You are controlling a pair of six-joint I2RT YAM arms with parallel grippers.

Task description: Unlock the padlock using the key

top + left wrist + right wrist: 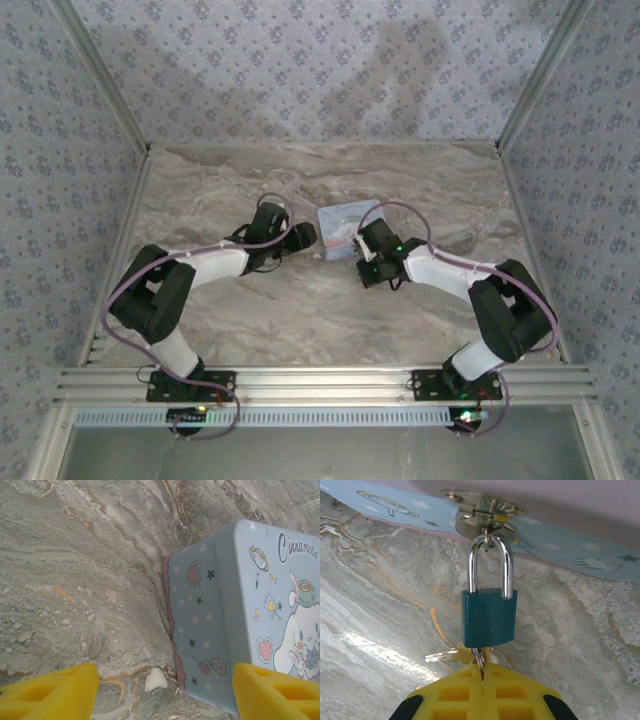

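Padlock (489,617) hangs from tin (200,630) — right gripper (482,677) clamped on key (489,656), left gripper (162,692) wide open.

Teal padlock (489,617) with silver shackle (472,570); light-blue star-printed tin (235,595); grey-brown marbled table (75,580)

Grey-beige marbled stone-pattern counter (300,310), seen from above, with darker brown veining across its far half. A light-blue, cartoon-printed rectangular tin box (345,228) lies flat on the counter slightly right of centre and towards the far side. In the left wrist view, its pink-trimmed lower edge meets the surface. In the right wrist view, a small silver key (440,655) hangs on a ring, just below the tin's padlock. Orange-tinted veins run nearby.
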